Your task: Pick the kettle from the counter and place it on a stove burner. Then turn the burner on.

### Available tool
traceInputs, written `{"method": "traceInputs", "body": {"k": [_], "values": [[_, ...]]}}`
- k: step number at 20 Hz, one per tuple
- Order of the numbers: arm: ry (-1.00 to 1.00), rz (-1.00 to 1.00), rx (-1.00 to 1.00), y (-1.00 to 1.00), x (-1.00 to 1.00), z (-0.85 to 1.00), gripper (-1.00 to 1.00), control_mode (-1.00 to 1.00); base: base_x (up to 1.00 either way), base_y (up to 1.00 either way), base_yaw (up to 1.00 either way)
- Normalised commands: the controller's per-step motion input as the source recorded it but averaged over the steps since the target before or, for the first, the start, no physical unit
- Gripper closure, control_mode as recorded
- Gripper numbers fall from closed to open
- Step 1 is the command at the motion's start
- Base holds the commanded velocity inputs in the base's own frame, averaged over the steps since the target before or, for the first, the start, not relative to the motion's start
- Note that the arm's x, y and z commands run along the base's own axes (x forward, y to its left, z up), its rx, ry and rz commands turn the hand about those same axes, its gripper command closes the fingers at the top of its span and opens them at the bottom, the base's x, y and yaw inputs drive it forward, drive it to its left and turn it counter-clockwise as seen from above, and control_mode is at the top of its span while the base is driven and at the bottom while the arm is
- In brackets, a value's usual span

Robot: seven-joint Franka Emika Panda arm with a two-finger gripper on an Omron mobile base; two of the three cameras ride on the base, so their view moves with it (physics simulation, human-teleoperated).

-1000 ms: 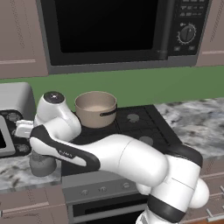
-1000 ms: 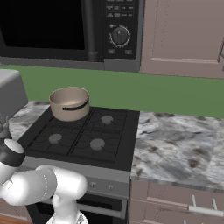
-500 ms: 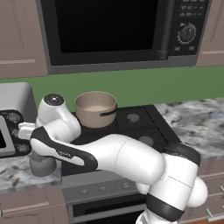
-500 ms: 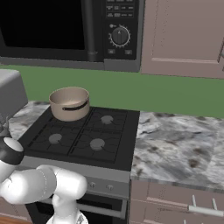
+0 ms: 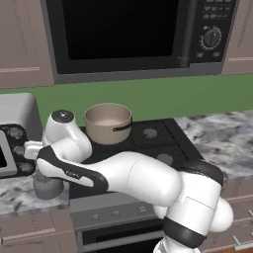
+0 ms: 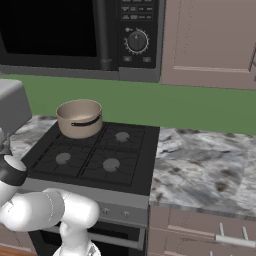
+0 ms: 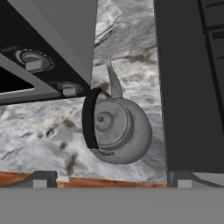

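Hovering above the kettle (image 7: 118,131), the claw (image 7: 111,178) stands wide, its two dark tips showing at the bottom of the hand view on either side of the kettle's body and clear of it, with nothing held. The kettle sits upright on the marbled counter (image 7: 48,127), its dark arched handle (image 7: 90,119) on the side toward a grey appliance with knobs (image 7: 48,57) and its spout pointing away along the stone. The black stove top (image 7: 192,87) runs just beside the kettle on its other side. In the left base view the kettle (image 5: 47,185) shows as a squat grey shape below the arm's wrist, near the front edge of the counter (image 5: 20,195), left of the stove. On the stove a tan saucepan (image 5: 108,122) takes the rear left burner; the other burners, such as the front right one (image 6: 111,164), are bare. Judging by this, the task is at its start: the kettle is not yet gripped, and lifting it, setting it on a free burner and turning the knob are all left.
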Motion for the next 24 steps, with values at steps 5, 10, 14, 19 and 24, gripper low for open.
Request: {"method": "traceInputs", "body": {"k": [5, 10, 14, 19, 24], "values": [[0.00, 0.00, -0.05, 0.00, 0.20, -0.16, -1.00, -1.00, 0.00, 0.00, 0.00], [0.00, 0.00, -0.01, 0.17, 0.29, -0.08, -1.00, -1.00, 0.00, 0.00, 0.00], [0.00, 0.00, 0.00, 0.26, 0.27, -0.09, -1.00, -1.00, 0.00, 0.00, 0.00], [0.00, 0.03, 0.00, 0.19, 0.13, -0.13, -1.00, -1.00, 0.00, 0.00, 0.00], [0.00, 0.03, 0.00, 0.13, 0.01, -0.24, -1.00, -1.00, 0.00, 0.00, 0.00]]}}
